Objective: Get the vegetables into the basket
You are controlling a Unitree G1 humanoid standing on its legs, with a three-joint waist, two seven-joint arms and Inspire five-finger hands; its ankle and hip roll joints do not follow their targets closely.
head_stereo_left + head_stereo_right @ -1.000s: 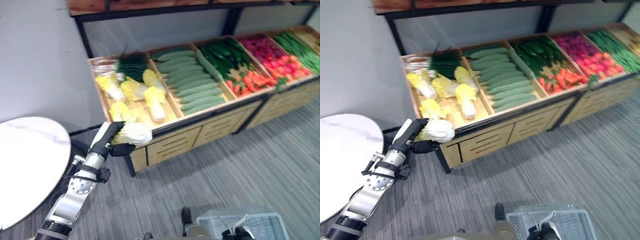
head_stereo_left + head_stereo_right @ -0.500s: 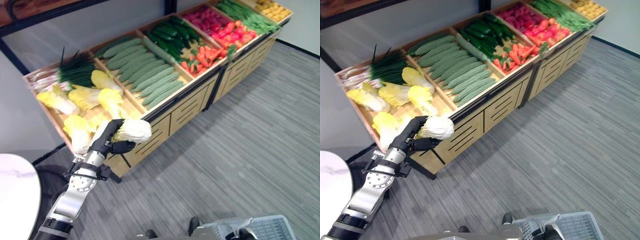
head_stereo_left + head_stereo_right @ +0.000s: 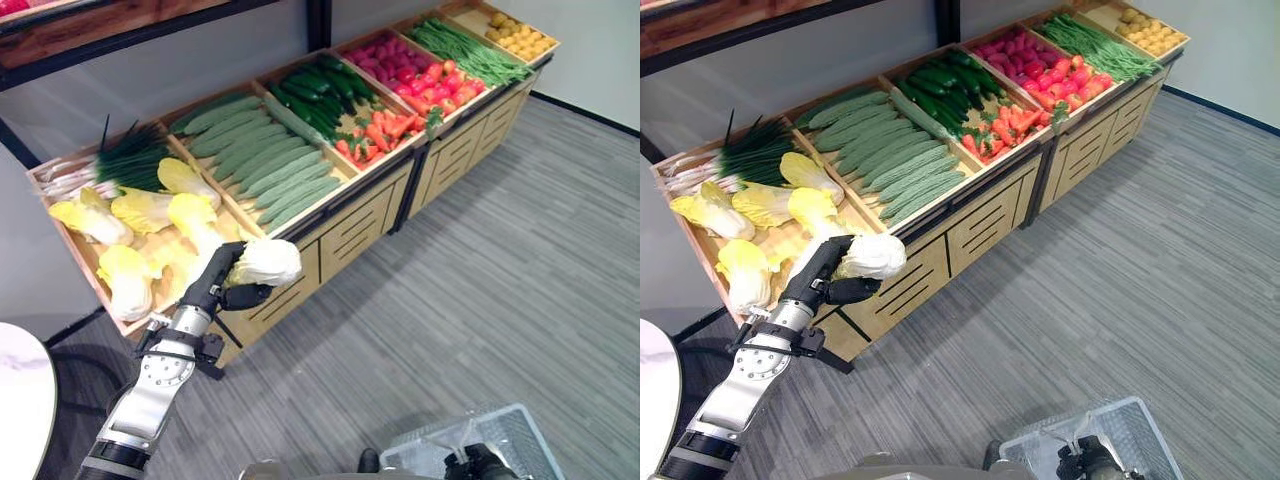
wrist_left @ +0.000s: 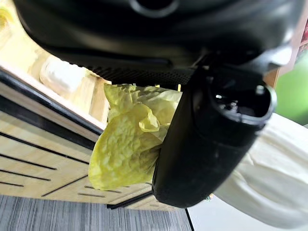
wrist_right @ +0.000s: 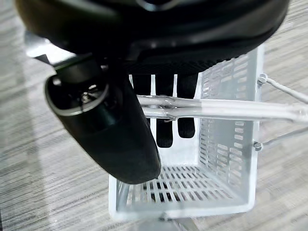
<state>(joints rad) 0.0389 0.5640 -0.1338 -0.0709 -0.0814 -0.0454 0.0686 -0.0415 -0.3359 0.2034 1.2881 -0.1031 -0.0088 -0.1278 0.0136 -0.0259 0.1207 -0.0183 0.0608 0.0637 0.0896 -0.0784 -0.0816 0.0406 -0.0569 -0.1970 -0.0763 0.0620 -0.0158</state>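
My left hand (image 3: 218, 283) is shut on a pale napa cabbage (image 3: 265, 262), held in the air just in front of the wooden vegetable stand (image 3: 340, 222). In the left wrist view the thumb (image 4: 211, 139) presses against the cabbage's yellow-green leaves (image 4: 127, 142). At the bottom right my right hand (image 3: 480, 464) is curled round the metal handle (image 5: 216, 109) of a white plastic basket (image 3: 515, 440); the basket (image 5: 231, 192) hangs empty below the hand (image 5: 115, 125).
The stand's bins hold more cabbages (image 3: 150, 215), green onions (image 3: 125, 160), pale cucumbers (image 3: 260, 160), dark cucumbers (image 3: 320, 90), carrots (image 3: 380, 130), red vegetables (image 3: 420, 75), green beans (image 3: 470, 55) and potatoes (image 3: 515, 30). A white round table (image 3: 20, 400) edge lies at the left. Grey floor (image 3: 480, 270) stretches to the right.
The camera has turned right, so the stand and table slid left in view. My left hand keeps the cabbage at the same place before me. The basket stays in my right hand.
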